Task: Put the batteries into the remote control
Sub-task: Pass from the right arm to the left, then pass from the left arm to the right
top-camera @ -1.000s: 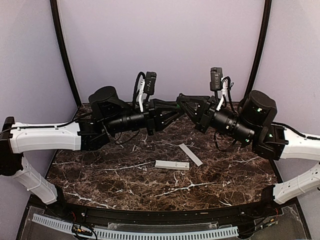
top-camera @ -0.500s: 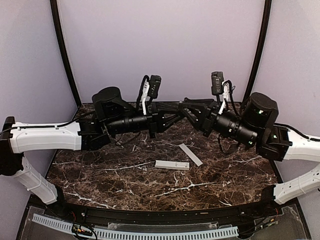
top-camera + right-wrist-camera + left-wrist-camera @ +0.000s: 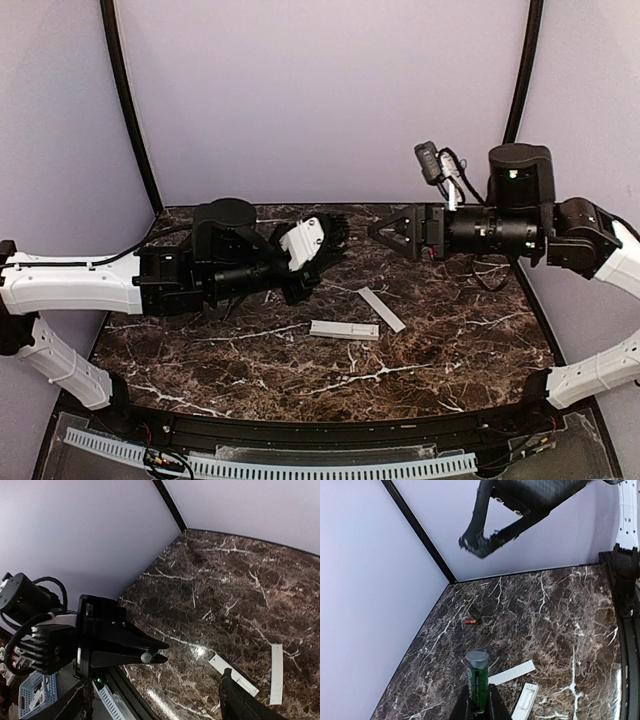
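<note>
The remote (image 3: 344, 329) lies flat on the table (image 3: 200, 350), about midway across and toward the near side, and neither arm is touching it. Just beside its right end the cover (image 3: 381, 309) sits at a slant, angling away toward the back.

Now the batteries. Up in the air, the left gripper (image 3: 479, 707) has its fingers pinched on a green battery (image 3: 478, 677), which stands upright between them with its grey cap on top. That hand hangs above the table, left of the remote and a little farther back. A red battery (image 3: 470, 622) lies alone on the marble, well away from the remote, out toward the far corner in the left wrist view.

Across from it, the right gripper (image 3: 378, 229) floats at about the same height, pointing at the left one, the two close but not touching. Its fingers are spread wide with nothing between them. From the right wrist you see the battery's cap poking out of the left gripper.
</note>
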